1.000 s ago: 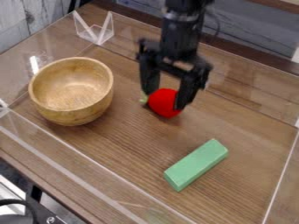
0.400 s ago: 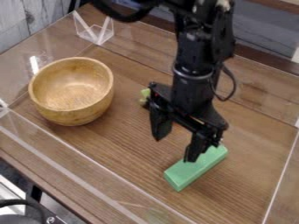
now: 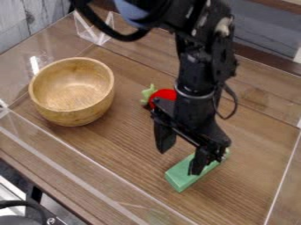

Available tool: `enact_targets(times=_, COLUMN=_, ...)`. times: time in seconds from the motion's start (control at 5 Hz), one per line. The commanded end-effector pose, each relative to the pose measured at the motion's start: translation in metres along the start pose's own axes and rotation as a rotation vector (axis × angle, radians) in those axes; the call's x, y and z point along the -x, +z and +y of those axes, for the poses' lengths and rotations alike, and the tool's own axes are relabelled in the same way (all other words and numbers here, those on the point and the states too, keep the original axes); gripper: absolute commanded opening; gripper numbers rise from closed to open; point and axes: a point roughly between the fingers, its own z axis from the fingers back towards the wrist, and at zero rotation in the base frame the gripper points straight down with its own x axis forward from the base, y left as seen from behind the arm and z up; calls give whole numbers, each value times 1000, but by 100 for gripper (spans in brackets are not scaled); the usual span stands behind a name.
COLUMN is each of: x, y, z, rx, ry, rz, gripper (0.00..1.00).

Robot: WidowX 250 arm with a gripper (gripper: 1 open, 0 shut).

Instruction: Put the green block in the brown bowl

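Note:
The green block [image 3: 186, 178] is a flat mint-green bar lying on the wooden table at the lower right; its near half and a bit of its far end show. My gripper [image 3: 186, 149] hangs straight down over the block's far half, open, the fingers still above the bar, tips well clear of the table. Nothing is held between the fingers. The brown bowl [image 3: 72, 90] is a round light wooden bowl at the left, empty, well apart from the gripper.
A red strawberry-like toy [image 3: 160, 97] with a green leaf lies just behind the arm. Clear acrylic walls [image 3: 70, 176] border the table at the front, left and right. A clear plastic stand [image 3: 91, 29] sits at the back left.
The gripper has moved from above the red toy toward the camera and right, then sunk down towards the green block. Its jaws stayed open. Block and bowl have not moved.

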Motion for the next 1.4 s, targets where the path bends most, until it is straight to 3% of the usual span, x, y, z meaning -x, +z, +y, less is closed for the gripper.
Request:
enact_targets(times=0.0, x=-5, y=-4, z=-2, rx=-1, ry=-10, rz=-36, gripper=100)
enact_targets(times=0.6, x=-10, y=-17, z=-4, rx=15, ry=-26, rz=-66, gripper=100)
enact_targets(times=1.2, x=-13, y=-20, z=-3, rx=12, ry=-12, rz=-66, gripper=100)
